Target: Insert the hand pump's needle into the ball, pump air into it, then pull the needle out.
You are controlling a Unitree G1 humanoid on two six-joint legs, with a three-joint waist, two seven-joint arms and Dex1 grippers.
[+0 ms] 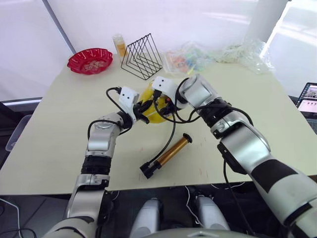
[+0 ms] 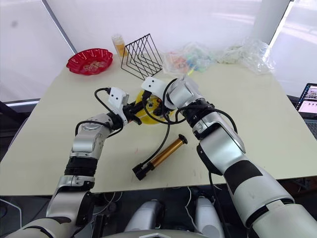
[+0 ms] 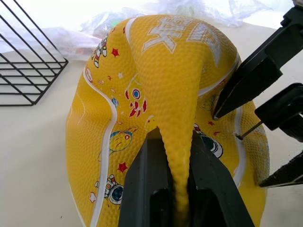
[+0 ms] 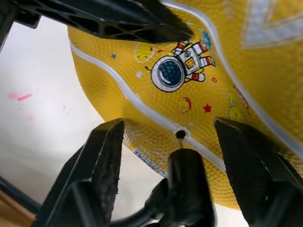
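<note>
The ball (image 3: 170, 94) is yellow, limp and half flat, and is held up off the table by my left gripper. My left gripper (image 3: 175, 137) is shut on a raised fold of it. My right gripper (image 4: 169, 125) faces the ball's side from the right and is opening, with the black fitting (image 4: 187, 179) between its fingers. The thin needle (image 3: 248, 130) points at the small valve hole (image 4: 180, 135) on a white seam, with its tip right at the hole. The gold hand pump (image 1: 172, 151) lies on the table in front, and its black hose (image 1: 173, 124) curves up to my right gripper.
A black wire rack (image 1: 142, 55), a small bottle (image 1: 119, 44) and a red bowl (image 1: 90, 60) stand at the back left. Crumpled plastic bags (image 1: 237, 52) lie along the back. A laptop (image 1: 309, 99) is off the table's right edge.
</note>
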